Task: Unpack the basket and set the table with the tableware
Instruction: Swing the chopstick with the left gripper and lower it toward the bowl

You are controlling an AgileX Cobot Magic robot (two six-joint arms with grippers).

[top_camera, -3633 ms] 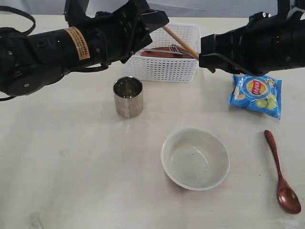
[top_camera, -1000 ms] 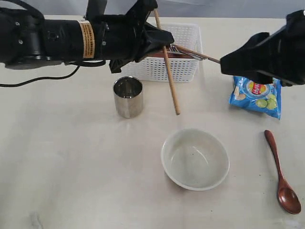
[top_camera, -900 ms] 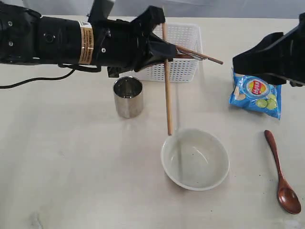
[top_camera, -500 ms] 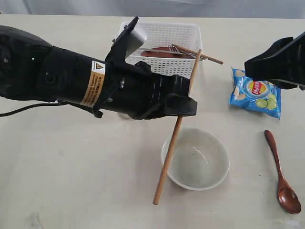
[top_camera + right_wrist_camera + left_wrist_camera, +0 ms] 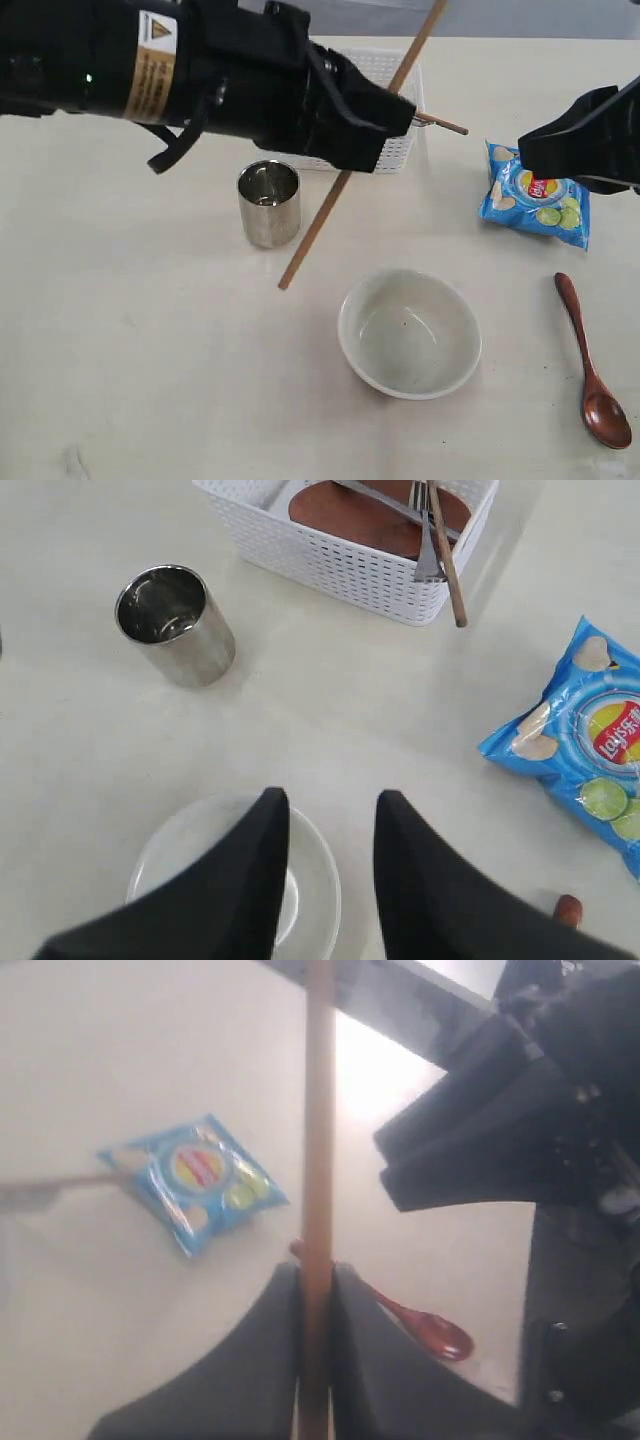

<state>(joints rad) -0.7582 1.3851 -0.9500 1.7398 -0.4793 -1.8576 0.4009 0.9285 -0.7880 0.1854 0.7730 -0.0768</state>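
- Your exterior view is bright and evenly lit; the bowl (image 5: 409, 333) and the steel cup (image 5: 269, 203) throw only faint, soft-edged shadows on the table (image 5: 150, 380).
- Your left wrist view is soft all over: the chopstick (image 5: 319, 1160) clamped in the left gripper (image 5: 316, 1275) is blurred, and so is the chips bag (image 5: 195, 1180) beyond the jaws.
- A glaring white patch burns out the table past those jaws, beside the chopstick.
- Your right wrist view is crisp; ahead of the right gripper (image 5: 330, 798) and its parted jaws, the steel cup shows bright reflections and the basket (image 5: 330, 565) casts a pale shadow.
- Its fingers (image 5: 250, 880), nearest the lens, are dark and featureless.
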